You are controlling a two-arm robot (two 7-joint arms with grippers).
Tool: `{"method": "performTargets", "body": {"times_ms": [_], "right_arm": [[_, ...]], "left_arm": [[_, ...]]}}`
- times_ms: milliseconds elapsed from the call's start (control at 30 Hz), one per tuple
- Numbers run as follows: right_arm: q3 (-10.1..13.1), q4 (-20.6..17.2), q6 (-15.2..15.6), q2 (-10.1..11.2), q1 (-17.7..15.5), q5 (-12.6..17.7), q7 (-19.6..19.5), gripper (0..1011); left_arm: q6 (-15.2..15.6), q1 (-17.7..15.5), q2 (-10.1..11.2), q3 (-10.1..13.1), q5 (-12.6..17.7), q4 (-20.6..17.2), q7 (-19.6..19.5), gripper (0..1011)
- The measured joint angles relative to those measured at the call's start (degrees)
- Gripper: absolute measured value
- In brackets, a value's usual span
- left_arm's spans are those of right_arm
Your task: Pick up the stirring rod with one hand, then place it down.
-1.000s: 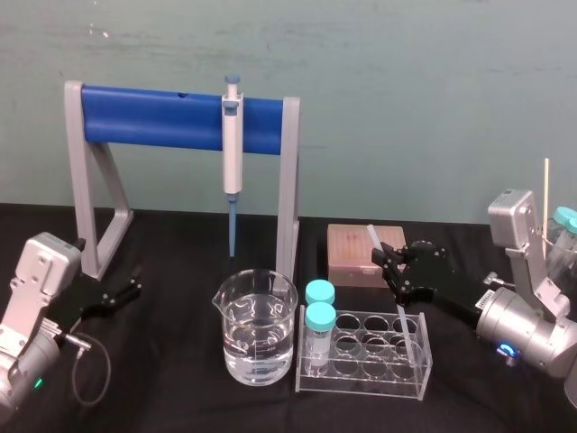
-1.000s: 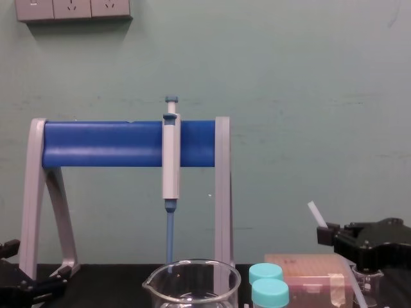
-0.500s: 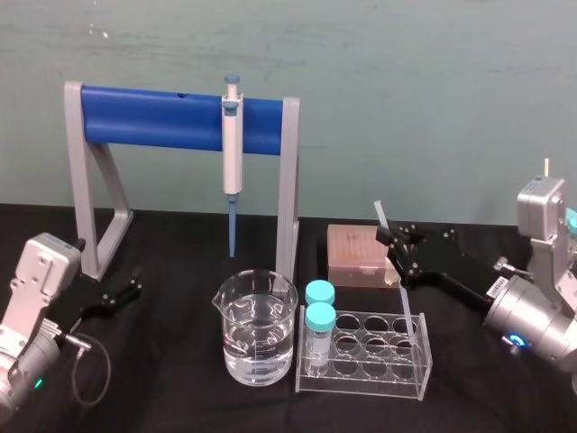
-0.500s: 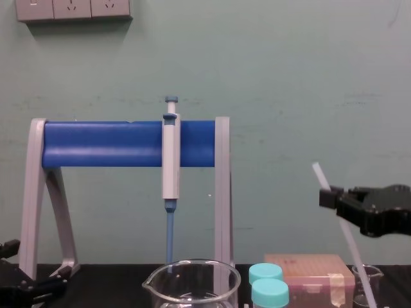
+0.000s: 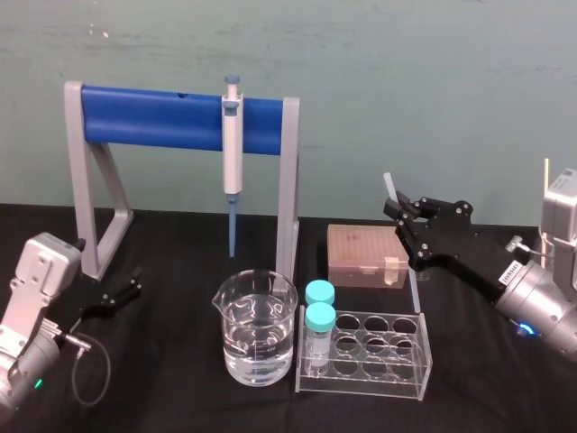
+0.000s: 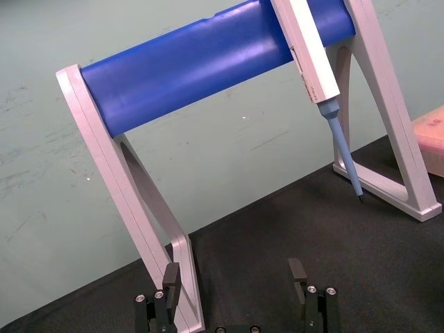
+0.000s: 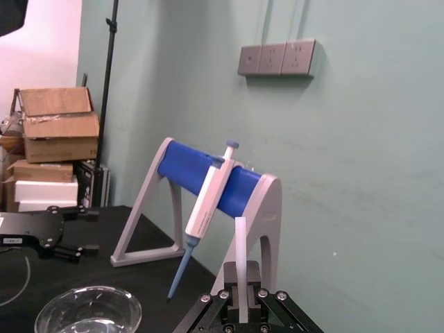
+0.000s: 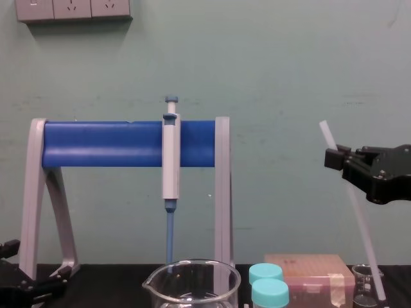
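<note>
Rod (image 8: 354, 215) (in right gripper (image 8: 337, 157)) hangs in front of small beaker (image 8: 366, 283).

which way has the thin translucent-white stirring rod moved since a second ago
Yes, upward: the stirring rod, in the black right gripper, rose until its top is level with the blue bar, from below it.

Pipette (image 5: 233, 149) hanging on stand (image 5: 153, 117); water beaker (image 5: 257, 336); rack (image 5: 379, 375), two capped tubes (image 5: 319, 317).

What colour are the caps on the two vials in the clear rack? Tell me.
Turquoise; the round plastic caps show best in the head view.
</note>
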Motion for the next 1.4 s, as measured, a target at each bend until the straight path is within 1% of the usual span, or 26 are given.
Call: {"method": "performTargets", "body": {"times_ms": [167, 233, 333, 633, 800, 1000, 1400], "right_arm": [[0.9, 0.3, -3.3, -0.8, -0.7, -1.5, -0.6, 64], [1.1, 0.4, -3.8, -1.0, -0.8, -1.7, -0.7, 65], [1.7, 1.1, -5.4, -1.8, -1.3, -1.9, -0.9, 65], [3.2, 3.5, -8.1, -3.9, -2.0, -1.4, -0.7, 64], [3.6, 4.6, -9.5, -4.7, -2.1, -1.6, -0.4, 64], [4.0, 5.5, -10.8, -5.3, -2.0, -2.2, 0.0, 64], [4.1, 5.7, -10.9, -5.4, -1.9, -2.4, 0.2, 64]], "left_arm": [[0.0, 0.0, 0.0, 0.0, 0.0, 0.0, 0.0, 1000], [0.0, 0.0, 0.0, 0.0, 0.0, 0.0, 0.0, 1000], [0.0, 0.0, 0.0, 0.0, 0.0, 0.0, 0.0, 1001], [0.0, 0.0, 0.0, 0.0, 0.0, 0.0, 0.0, 1000], [0.0, 0.0, 0.0, 0.0, 0.0, 0.0, 0.0, 1000], [0.0, 0.0, 0.0, 0.0, 0.0, 0.0, 0.0, 1000], [0.0, 0.0, 0.0, 0.0, 0.0, 0.0, 0.0, 1000]]}}
